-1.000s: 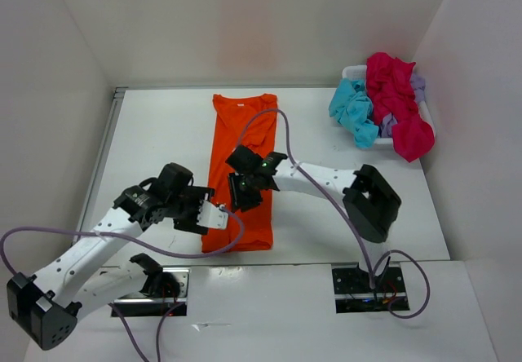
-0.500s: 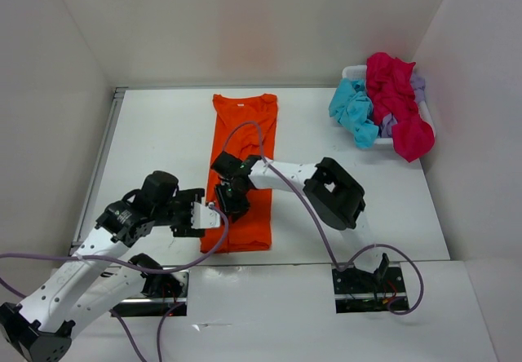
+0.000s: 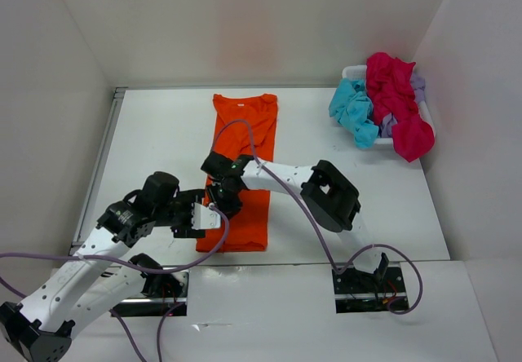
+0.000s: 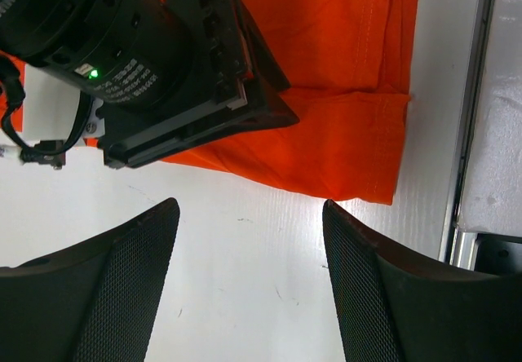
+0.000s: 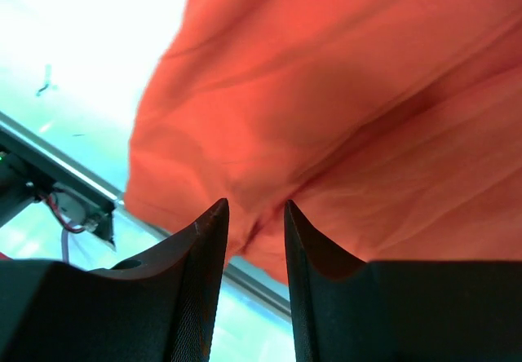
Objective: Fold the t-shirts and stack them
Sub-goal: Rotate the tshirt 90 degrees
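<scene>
Writing: white lettering on the right arm's housing [image 4: 122, 44], cut off at the left wrist view's corner, not legible; green lamp [image 4: 94, 73] lit beside it
Left gripper [image 3: 209, 215]: arm bent low and reaching right; fingers [image 4: 130, 280] spread wide over bare table [image 3: 155, 134], just beside the orange shirt [image 3: 245, 134], holding nothing
Right gripper [image 3: 222, 195]: arm stretched left across the table; fingers [image 5: 196, 280] nearly together, pinching a fold at the orange shirt's lower left edge
Orange shirt: laid lengthwise, table centre
Turquoise shirt [image 3: 352, 111], magenta shirt [image 3: 395, 101], lavender shirt [image 3: 418, 85]: heaped in basket [image 3: 352, 72], far right corner
</scene>
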{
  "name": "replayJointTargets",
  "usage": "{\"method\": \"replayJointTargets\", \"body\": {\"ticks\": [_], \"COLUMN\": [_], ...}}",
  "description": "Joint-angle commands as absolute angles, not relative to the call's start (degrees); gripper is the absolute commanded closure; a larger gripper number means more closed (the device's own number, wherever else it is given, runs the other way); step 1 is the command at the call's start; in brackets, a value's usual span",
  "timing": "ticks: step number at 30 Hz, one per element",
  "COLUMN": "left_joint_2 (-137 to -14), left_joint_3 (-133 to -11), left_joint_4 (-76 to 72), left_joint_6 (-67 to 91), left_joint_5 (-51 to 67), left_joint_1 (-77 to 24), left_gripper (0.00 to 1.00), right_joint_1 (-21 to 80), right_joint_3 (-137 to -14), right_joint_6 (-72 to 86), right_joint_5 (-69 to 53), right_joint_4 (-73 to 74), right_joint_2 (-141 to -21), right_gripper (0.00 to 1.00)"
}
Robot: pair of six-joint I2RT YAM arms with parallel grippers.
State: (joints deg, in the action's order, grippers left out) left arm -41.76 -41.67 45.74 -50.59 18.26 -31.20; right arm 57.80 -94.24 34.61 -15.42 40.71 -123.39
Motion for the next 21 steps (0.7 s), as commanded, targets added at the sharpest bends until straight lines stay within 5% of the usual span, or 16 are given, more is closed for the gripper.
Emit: {"method": "replayJointTargets", "body": {"ticks": [1,16,21], "left_joint_2": [-41.13,-40.08,-40.08], "left_joint_3": [-41.40,-40.87,-40.87], "left_joint_4": [44.82,44.30,44.30], "left_joint_6": [-49.92,-50.45,-50.98], "left_joint_5": [20.04,19.51,18.99], "left_joint_1": [-30.94,-30.94,-30.94], "left_gripper": [0.22,0.22,0.22], "right_joint_1": [58.89,58.89,58.89], "right_joint_3": [-97.73,-100.37,-100.90], "right_joint_6": [33.75,34.45,34.45], "right_joint_5": [-14.33,-13.18,-13.18], "right_joint_4": [43.33,47.02,47.55], "right_joint_2": [-125.59,-127.97,-127.97], "right_gripper": [0.61,0.61,0.89]}}
